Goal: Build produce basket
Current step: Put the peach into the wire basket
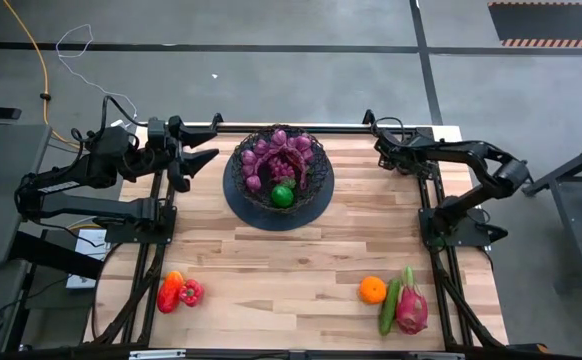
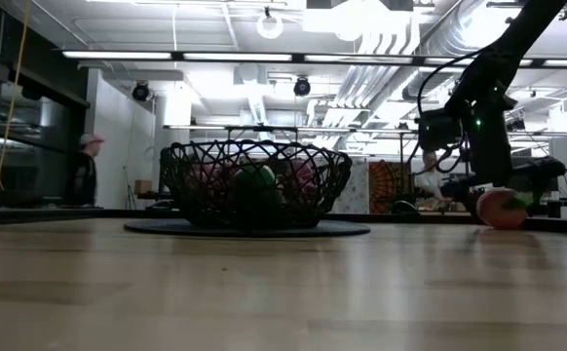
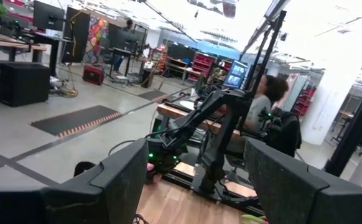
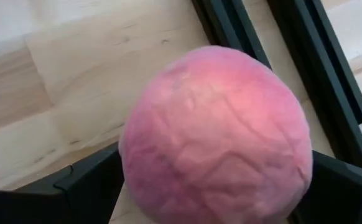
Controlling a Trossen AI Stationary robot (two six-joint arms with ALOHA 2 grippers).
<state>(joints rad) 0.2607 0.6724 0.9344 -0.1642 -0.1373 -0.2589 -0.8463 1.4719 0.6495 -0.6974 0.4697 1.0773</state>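
Observation:
The black wire basket (image 1: 318, 160) stands on a dark round mat at the table's far middle. It holds purple grapes (image 1: 276, 155) and a green round fruit (image 1: 283, 195). My right gripper (image 4: 215, 186) is open at the far right of the table, low over a pink round fruit (image 4: 215, 130). One finger stands at either side of the fruit, which rests on the table (image 2: 503, 208). My left gripper (image 1: 196, 160) hangs open and raised left of the basket, with nothing between its fingers (image 3: 116, 183). My right gripper comes at the pink fruit slanting down from above, with one finger (image 4: 91, 180) at each of its two sides. I cannot tell whether the fingers touch the fruit. The fruit sits on the wooden table top beside the black frame rail.
Red and orange peppers (image 1: 179, 292) lie near the front left corner. An orange (image 1: 372, 290), a green cucumber (image 1: 388, 308) and a pink dragon fruit (image 1: 411, 308) lie at the front right. Black frame rails (image 1: 436, 215) run along both table sides. People sit beyond the table.

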